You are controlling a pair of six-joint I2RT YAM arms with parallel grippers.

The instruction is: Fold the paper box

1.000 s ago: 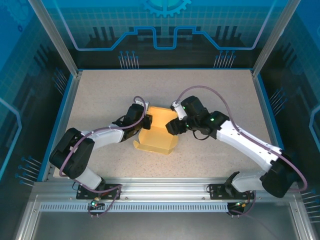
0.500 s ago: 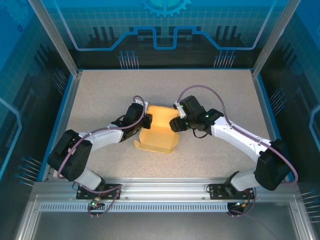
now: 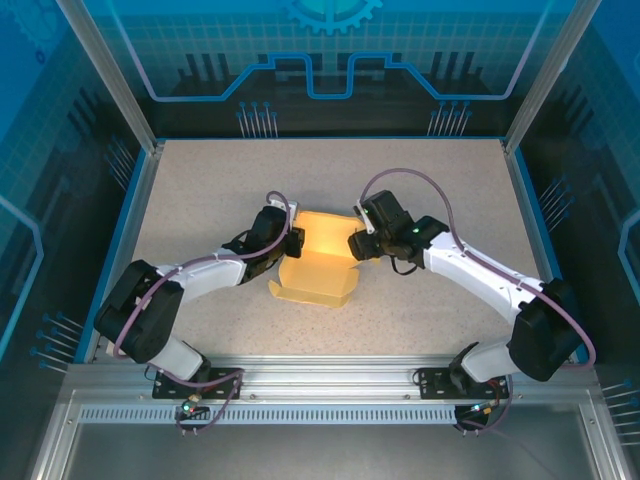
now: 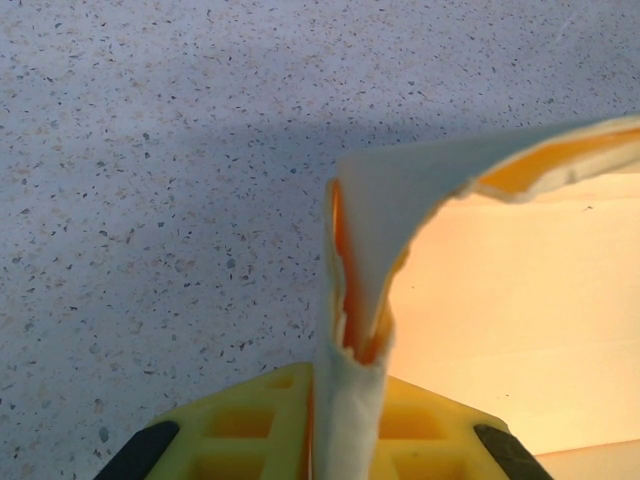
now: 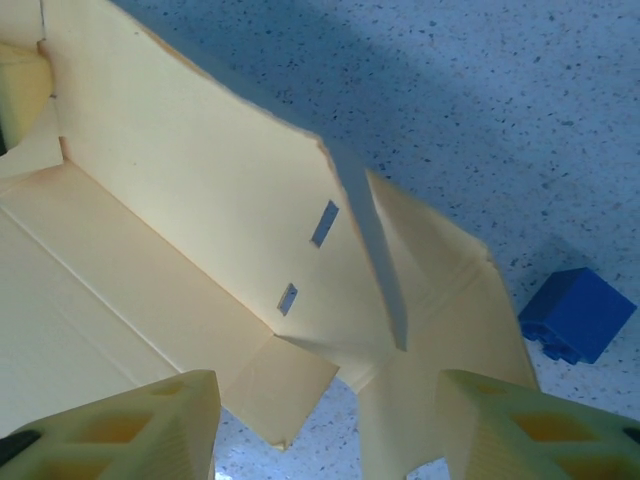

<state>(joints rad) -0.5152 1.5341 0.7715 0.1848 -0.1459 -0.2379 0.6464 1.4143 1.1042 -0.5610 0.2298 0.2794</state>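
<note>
The paper box [image 3: 318, 268] is a pale yellow, partly folded sheet lying mid-table between both arms. My left gripper [image 3: 291, 243] is at its left edge, and in the left wrist view that gripper [image 4: 345, 420] is shut on a pinched, upright flap of the paper box [image 4: 500, 300]. My right gripper [image 3: 358, 245] is at the box's right back corner. In the right wrist view it [image 5: 330, 430] stands open, its yellow fingers [image 5: 150, 425] wide apart, with a corner flap of the paper box [image 5: 200, 200] between them. The back wall with two slots stands raised.
A small blue block [image 5: 578, 315] lies on the speckled table [image 3: 200, 190] just right of the box's corner. Blue-rimmed walls and metal posts enclose the table, and the aluminium rail [image 3: 330, 378] with both arm bases runs along the near edge.
My right gripper has shifted slightly right and back along the box's right edge. The left gripper keeps its hold and has not moved.
</note>
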